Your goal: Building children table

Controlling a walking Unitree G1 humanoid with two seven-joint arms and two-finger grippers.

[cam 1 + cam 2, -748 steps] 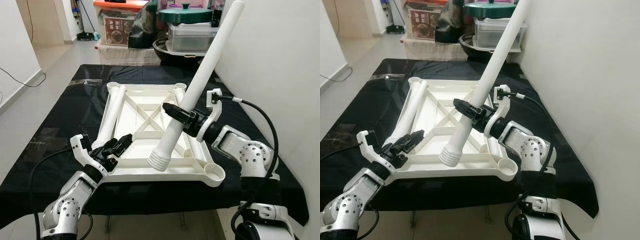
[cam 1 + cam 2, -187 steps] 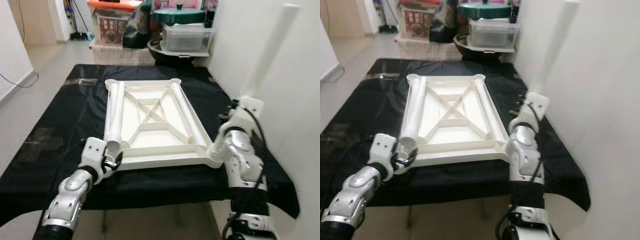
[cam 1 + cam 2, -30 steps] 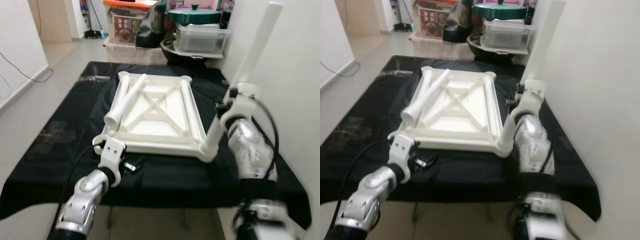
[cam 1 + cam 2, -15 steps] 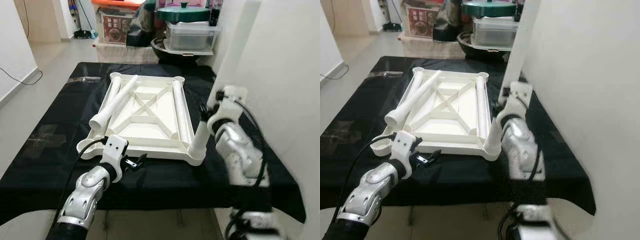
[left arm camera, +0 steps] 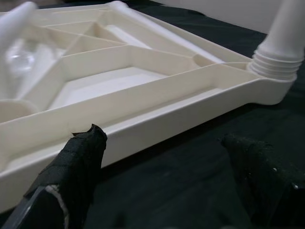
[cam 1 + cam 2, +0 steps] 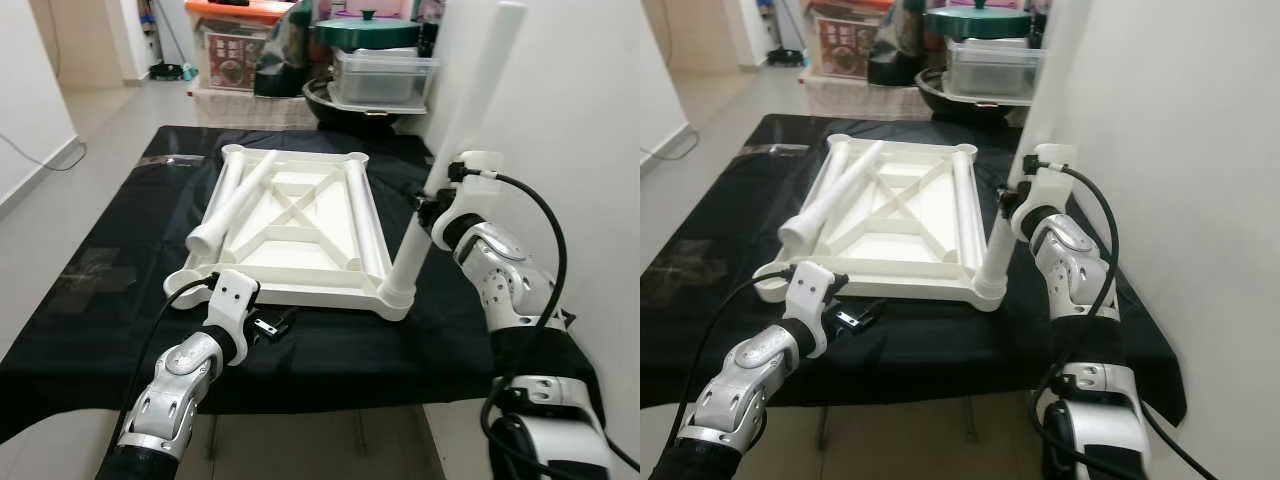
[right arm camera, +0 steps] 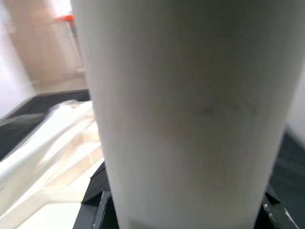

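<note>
White plastic tabletop [image 6: 290,225] lies upside down on the black-draped bench [image 6: 120,250], ribbed underside with an X brace. One leg [image 6: 450,150] stands upright in the near right corner socket, threaded base not yet seated; right pincer [image 6: 432,207] pinches it mid-shaft. Loose legs [image 6: 232,205] lie across the left side. Left pincer [image 6: 272,325] is spread, just beside the near edge.

A white leg [image 6: 440,170] stands in the tabletop's [image 6: 290,225] near right corner, gripped by the right hand [image 6: 428,208]; left hand [image 6: 270,325] hovers nearby.
</note>
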